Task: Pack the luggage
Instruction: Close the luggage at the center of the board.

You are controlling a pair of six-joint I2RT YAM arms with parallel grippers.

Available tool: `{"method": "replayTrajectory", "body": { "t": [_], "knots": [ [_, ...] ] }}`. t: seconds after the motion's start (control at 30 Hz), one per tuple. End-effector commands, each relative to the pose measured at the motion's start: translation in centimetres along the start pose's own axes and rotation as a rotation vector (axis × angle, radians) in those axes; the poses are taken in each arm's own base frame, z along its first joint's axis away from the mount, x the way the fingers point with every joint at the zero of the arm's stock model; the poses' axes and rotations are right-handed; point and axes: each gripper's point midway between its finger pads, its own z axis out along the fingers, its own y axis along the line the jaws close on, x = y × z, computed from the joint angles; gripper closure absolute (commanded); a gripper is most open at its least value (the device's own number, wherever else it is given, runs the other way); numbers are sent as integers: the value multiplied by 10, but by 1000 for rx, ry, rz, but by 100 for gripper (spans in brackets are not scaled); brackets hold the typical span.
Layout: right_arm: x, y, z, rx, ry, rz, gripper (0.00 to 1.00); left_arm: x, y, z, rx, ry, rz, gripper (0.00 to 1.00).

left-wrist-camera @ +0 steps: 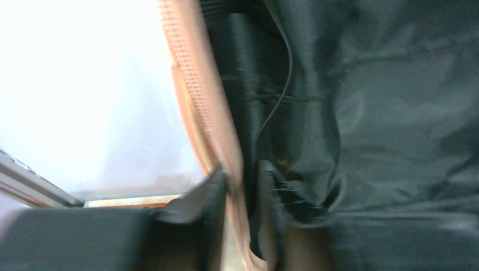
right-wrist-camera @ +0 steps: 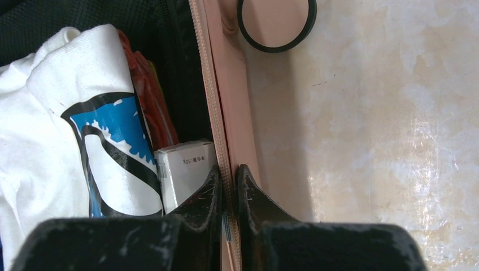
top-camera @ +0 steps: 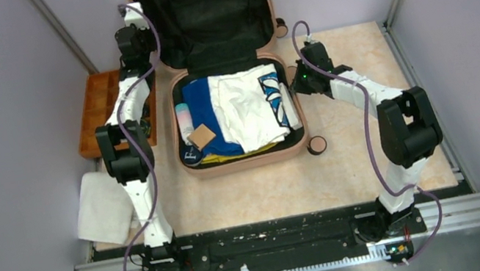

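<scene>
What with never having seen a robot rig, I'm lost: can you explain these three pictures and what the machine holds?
Two robot arms are bolted to a table, each ending in a two-finger gripper. One picture looks down from above; the others come from cameras on each wrist. On the table lies an open suitcase holding a white shirt, blue clothes and a bottle; an orange tray and white cloth sit to its left. The right gripper is pinched shut on the suitcase's side rim. The left gripper straddles the edge of the raised lid; blur hides whether it grips.
</scene>
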Motion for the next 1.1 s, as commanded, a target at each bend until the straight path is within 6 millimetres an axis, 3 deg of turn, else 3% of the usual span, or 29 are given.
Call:
{"method": "replayTrajectory", "body": {
  "t": [0.0, 0.07, 0.1, 0.23, 0.3, 0.47, 0.53, 0.63, 0.67, 0.83, 1.07],
  "knots": [
    [7, -7, -17, 32, 47, 15, 100, -40, -8, 12, 53, -136, -74, 81],
    [-1, 0, -20, 14, 39, 7, 98, -45, -6, 15, 41, -149, -87, 100],
    [-7, 5, -23, -1, 34, 5, 89, -48, -5, 16, 39, -155, -91, 100],
    [-42, 26, -38, -84, -41, -8, 35, -50, -6, 15, 61, -158, -94, 100],
    [-72, 35, -43, -109, -117, -33, 23, -48, -4, 14, 70, -152, -97, 100],
    [-156, 67, -38, -189, -306, -147, 20, -43, -10, 11, 118, -143, -93, 100],
    [-183, 79, -31, -219, -385, -205, 20, -41, 3, 9, 114, -140, -88, 100],
    [-210, 89, -13, -261, -467, -282, 24, -38, 3, 9, 123, -137, -86, 100],
    [-212, 87, 3, -256, -468, -305, 26, -37, 2, 9, 128, -137, -87, 100],
    [-231, 87, 39, -268, -527, -310, 34, -35, -2, 10, 145, -132, -88, 100],
    [-248, 92, 69, -305, -625, -291, 36, -38, -5, 10, 168, -131, -85, 100]
  ]
}}
